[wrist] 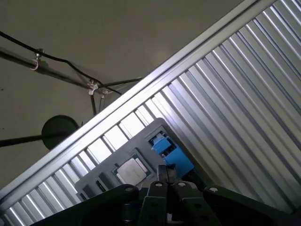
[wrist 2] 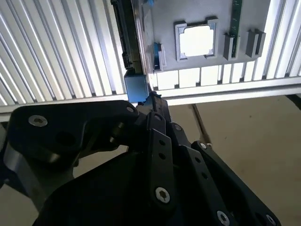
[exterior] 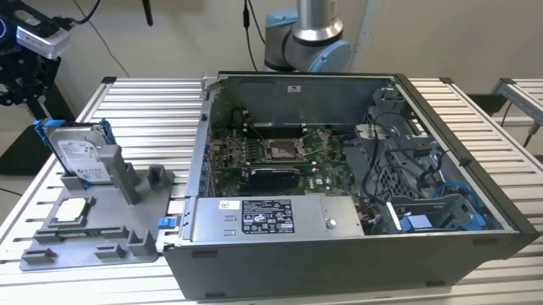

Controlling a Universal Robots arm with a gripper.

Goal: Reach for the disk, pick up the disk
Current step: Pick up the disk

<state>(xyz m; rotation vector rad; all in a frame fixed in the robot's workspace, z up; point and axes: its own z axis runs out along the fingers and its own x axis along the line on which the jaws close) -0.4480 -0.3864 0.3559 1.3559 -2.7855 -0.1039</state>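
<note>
While the claw (wrist 2: 153, 100) hangs past the desk's (exterior: 144, 108) edge, up and to the exterior view's left of the disk (exterior: 75, 152), it carries nothing and sits clear of the disk, no contact. Released or clenched: clenched, with nothing between the fingers.

The disk stands on edge in a slot of the grey fixture (exterior: 110, 232), toward the exterior view's left end of the desk and well apart from the open PC case (exterior: 280, 273). The upright placement makes sense: both broad faces and the top edge are exposed, so a pinch from above has room, and the slot walls keep it from tipping. In the second wrist view the disk is edge-on, with the claw's tip lined up on a corner of the blue frame (wrist 2: 136, 87). Reads as the reach phase, pick not yet done.

Materials:
- **Disk:** flat rectangular silver-grey metal with a white label on its face, clipped in bright blue plastic. The smooth faces are probably slick.
- **Fixture:** matte grey, blocky posts and pockets.
- **Chip:** the small square silver chip (exterior: 70, 211) lies flat in its own pocket near the disk slot. Not the target.
- **Desk:** ribbed aluminium slats, shiny.
- **Case:** grey sheet metal, side off, board and cables exposed.
</note>
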